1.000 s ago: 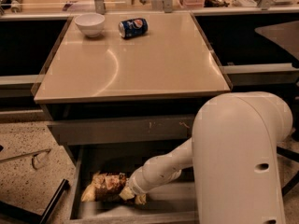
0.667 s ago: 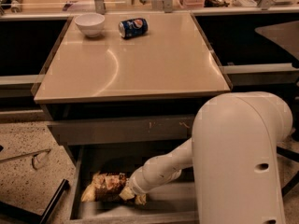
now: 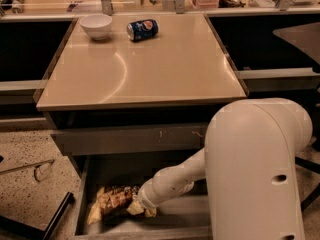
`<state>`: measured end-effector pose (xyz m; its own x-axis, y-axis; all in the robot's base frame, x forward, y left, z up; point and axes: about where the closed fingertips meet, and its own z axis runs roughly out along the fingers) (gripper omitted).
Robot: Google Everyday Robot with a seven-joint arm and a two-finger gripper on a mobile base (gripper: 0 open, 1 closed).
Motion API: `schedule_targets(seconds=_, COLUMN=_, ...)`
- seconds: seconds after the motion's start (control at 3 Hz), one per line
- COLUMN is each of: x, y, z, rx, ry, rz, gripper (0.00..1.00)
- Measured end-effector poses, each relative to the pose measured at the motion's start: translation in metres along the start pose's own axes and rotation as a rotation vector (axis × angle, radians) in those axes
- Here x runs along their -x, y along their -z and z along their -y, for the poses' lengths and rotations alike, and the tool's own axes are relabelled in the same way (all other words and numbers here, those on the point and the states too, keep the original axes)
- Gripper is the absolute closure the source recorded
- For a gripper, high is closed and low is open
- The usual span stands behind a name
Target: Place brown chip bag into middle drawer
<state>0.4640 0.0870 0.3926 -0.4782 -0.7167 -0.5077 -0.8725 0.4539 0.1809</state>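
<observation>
Bag [image 3: 112, 200] touches our end effector [image 3: 141, 208] at its right end; we cannot tell the grip. It lies left in the open drawer [image 3: 83, 194]. Above, the worktop [image 3: 170, 69] carries can [image 3: 142, 29] and bowl [image 3: 96, 25].

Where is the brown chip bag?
In the camera view, the brown chip bag lies at the lower left inside the open middle drawer, with the gripper at its right end.

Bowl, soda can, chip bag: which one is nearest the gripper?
The brown chip bag, lying in the open middle drawer right at the gripper; the bowl and blue soda can are on the countertop.
</observation>
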Motion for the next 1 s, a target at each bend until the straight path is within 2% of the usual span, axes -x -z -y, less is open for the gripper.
schedule_targets(seconds=0.33, x=0.000, y=0.000, z=0.000, rx=0.000, ry=0.000, rz=0.000, gripper=0.00)
schedule_targets(seconds=0.67, x=0.000, y=0.000, z=0.000, rx=0.000, ry=0.000, rz=0.000, gripper=0.00)
schedule_targets(seconds=1.0, x=-0.005, y=0.033, z=0.009, rx=-0.040, ry=-0.043, rz=0.010, gripper=0.00)
